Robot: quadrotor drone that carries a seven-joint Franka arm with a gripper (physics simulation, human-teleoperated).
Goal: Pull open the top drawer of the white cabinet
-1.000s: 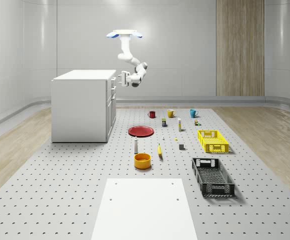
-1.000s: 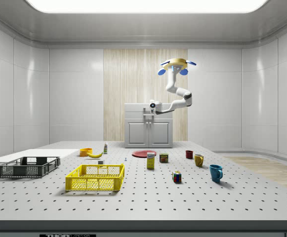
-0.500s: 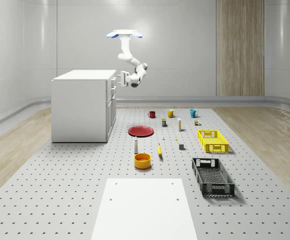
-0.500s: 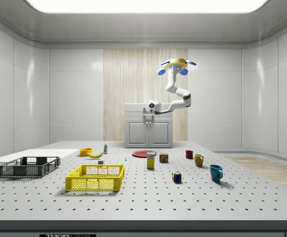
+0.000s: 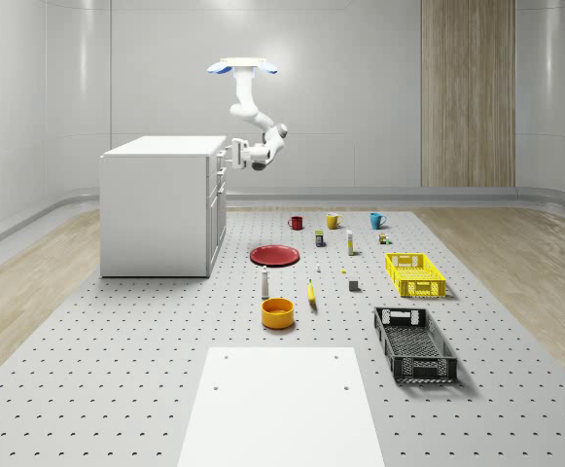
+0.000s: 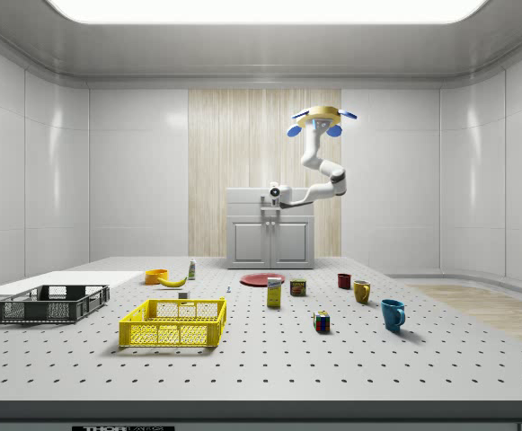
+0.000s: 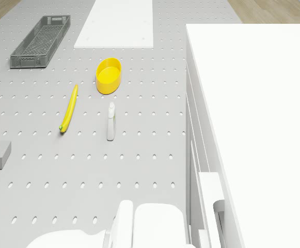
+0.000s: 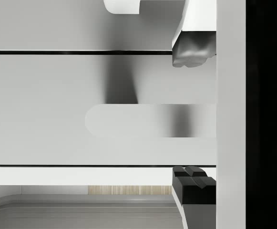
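Wrist view: gripper (image 8: pixel 193 114) has closed in on the white cabinet's (image 5: pixel 156 209) top drawer handle (image 8: pixel 148 120); fingers (image 8: pixel 191 50) spread astride it, ungrasped. Drone (image 5: pixel 241 67) hovers beside cabinet.

- The cabinet (image 5: pixel 160 205) stands at the whole-scene view's left side of the table (image 5: pixel 117 379).
- The drone (image 5: pixel 241 67) hovers beside the cabinet, over the table.
- The plate (image 5: pixel 275 255) lies near the cabinet's front, with the bowl (image 5: pixel 277 312) nearer the camera.

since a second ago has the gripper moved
Yes: in the whole-scene view the gripper has closed in on the white cabinet, toward that view's left.
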